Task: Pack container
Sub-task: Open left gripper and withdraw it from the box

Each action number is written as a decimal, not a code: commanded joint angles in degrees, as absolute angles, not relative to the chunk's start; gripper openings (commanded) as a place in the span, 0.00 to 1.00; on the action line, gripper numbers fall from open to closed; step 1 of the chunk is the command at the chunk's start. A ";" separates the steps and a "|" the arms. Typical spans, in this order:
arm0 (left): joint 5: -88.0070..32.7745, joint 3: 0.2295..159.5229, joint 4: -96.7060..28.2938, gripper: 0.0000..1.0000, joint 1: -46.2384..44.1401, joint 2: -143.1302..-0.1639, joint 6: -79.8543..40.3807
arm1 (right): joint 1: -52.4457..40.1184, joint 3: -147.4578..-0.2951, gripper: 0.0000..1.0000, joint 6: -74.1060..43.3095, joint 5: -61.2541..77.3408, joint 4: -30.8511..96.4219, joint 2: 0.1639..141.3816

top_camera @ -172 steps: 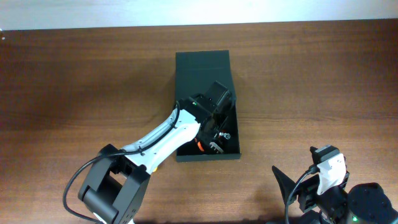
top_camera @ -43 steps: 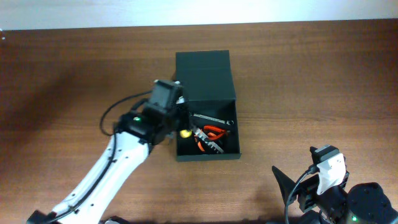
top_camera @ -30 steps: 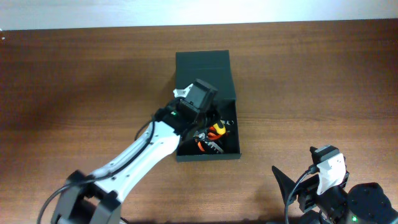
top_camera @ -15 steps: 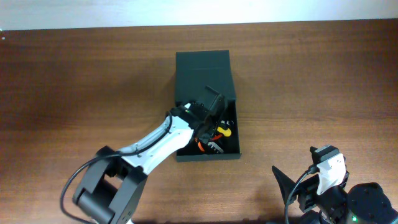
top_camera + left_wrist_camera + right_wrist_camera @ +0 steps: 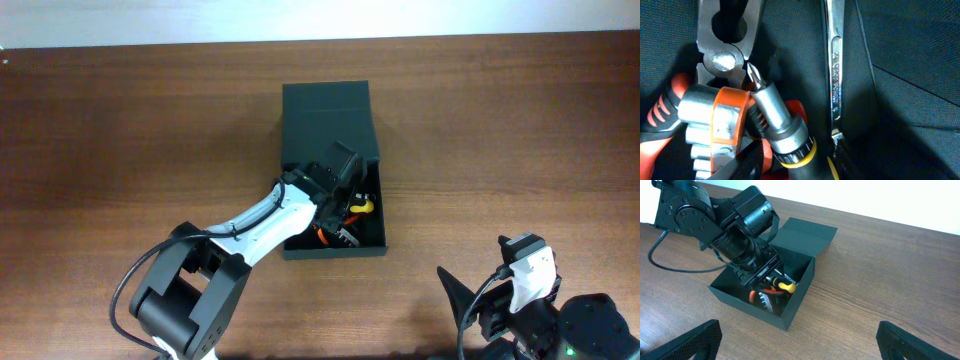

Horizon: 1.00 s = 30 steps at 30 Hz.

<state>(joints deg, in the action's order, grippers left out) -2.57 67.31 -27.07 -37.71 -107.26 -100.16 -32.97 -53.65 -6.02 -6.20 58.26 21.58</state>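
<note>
The container [image 5: 335, 252], a dark green-black box with its flap lid folded back, sits mid-table; in the right wrist view the container [image 5: 801, 296] is straight ahead. My left gripper [image 5: 343, 188] reaches down into it. In the left wrist view a screwdriver [image 5: 775, 120] with a black and yellow handle lies between the fingers of my left gripper [image 5: 795, 162], which stand slightly off its sides. Below it are orange-handled pliers [image 5: 722, 55], an orange socket rail [image 5: 715, 120] and a steel wrench [image 5: 834, 65]. My right gripper [image 5: 802, 342] is wide open over bare wood, holding nothing.
The left arm [image 5: 255, 220] runs diagonally from the table's front left into the box. The right arm [image 5: 530, 290] is parked at the front right corner. Brown wooden tabletop [image 5: 120, 130] surrounds the box on all sides.
The left gripper swung from outside the box's left wall into it, carrying the yellow-handled screwdriver. Its jaws have since widened around the handle. The right arm has not moved.
</note>
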 commanded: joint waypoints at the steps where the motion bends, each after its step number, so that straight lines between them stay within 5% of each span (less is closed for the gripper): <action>1: -2.15 68.60 -26.96 0.49 -37.87 -107.44 -100.36 | -32.60 -53.56 0.99 -6.50 -6.72 58.06 21.63; 10: -0.05 71.92 -27.03 0.54 -37.63 -96.18 -82.61 | -32.60 -53.56 0.99 -6.50 -6.72 58.08 21.63; 14: -0.27 72.07 -27.44 0.99 -37.04 -90.78 -69.10 | -32.60 -53.56 0.99 -6.50 -6.72 58.08 21.63; 25: -0.14 72.07 -37.60 0.99 -35.44 -78.06 -37.50 | -32.60 -53.56 0.99 -6.50 -6.72 58.08 21.63; 30: 0.45 72.07 -40.18 0.99 -35.44 -75.44 -36.56 | -32.60 -53.56 0.99 -6.50 -6.72 58.08 21.63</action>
<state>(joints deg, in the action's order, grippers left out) -0.58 71.48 -40.05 -35.81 -76.79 -42.02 -32.97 -53.65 -6.04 -6.20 58.28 21.58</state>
